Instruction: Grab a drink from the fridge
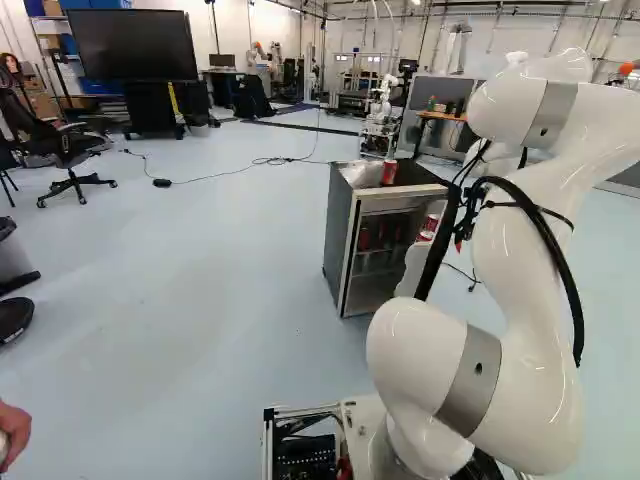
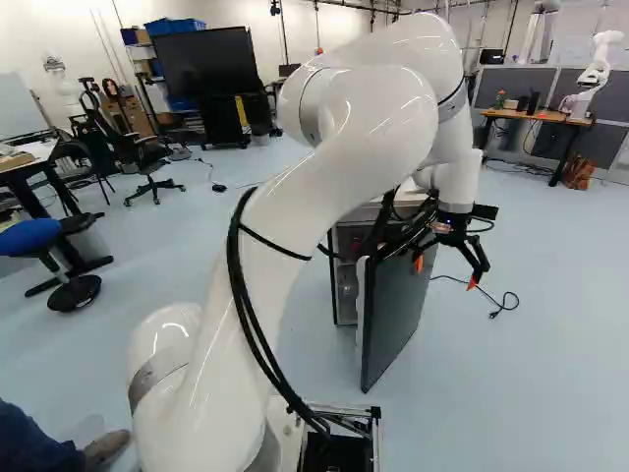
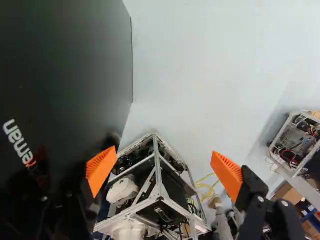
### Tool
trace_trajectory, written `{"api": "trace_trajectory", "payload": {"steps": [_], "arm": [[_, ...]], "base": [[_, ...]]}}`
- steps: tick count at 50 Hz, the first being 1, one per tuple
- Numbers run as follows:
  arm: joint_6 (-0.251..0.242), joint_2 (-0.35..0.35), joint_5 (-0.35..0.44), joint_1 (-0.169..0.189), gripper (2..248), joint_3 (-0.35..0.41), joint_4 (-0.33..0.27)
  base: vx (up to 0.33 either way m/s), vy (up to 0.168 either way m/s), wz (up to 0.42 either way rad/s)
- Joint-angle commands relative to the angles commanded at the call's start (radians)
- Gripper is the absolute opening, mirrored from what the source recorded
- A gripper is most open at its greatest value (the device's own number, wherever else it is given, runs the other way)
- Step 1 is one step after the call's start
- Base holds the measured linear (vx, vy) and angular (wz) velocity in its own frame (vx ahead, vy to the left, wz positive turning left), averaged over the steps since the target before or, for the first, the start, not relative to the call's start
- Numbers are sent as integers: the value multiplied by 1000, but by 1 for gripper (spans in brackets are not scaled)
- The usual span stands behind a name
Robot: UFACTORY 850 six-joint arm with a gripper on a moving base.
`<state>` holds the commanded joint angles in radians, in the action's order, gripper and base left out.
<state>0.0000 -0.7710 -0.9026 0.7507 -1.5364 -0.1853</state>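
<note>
In the right base view my gripper (image 2: 445, 272) hangs on the outer side of the dark fridge door (image 2: 395, 320), fingers pointing down. The wrist view shows the gripper (image 3: 163, 162) open with nothing between its pads; one finger is in front of the door's outer face (image 3: 65, 65), and contact cannot be told. The fridge (image 1: 342, 235) stands with its door swung out. One red can (image 1: 389, 172) is on top; further red cans (image 1: 427, 228) show at the door's inner side, partly behind my arm. Dim cans (image 1: 366, 238) sit inside the fridge.
My base frame (image 3: 156, 192) shows beyond the fingers. A cable (image 2: 501, 303) lies on the floor beside the door. A person's hand (image 1: 12, 432) is near the base at the left base view's edge. Another robot (image 2: 597, 69) stands by a far desk (image 2: 536, 116).
</note>
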Motion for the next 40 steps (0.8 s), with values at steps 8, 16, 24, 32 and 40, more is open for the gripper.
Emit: {"api": "trace_trajectory", "payload": {"steps": [8, 16, 24, 32, 40], "arm": [[0, 18, 33, -20, 247, 32, 0], [0, 35, 72, -41, 247, 63, 0], [0, 53, 113, -62, 247, 94, 0], [0, 71, 156, -82, 247, 126, 0], [0, 91, 202, -102, 247, 158, 0]], "base": [[0, 0, 0], [0, 0, 0], [0, 0, 0], [0, 0, 0], [0, 0, 0]]}}
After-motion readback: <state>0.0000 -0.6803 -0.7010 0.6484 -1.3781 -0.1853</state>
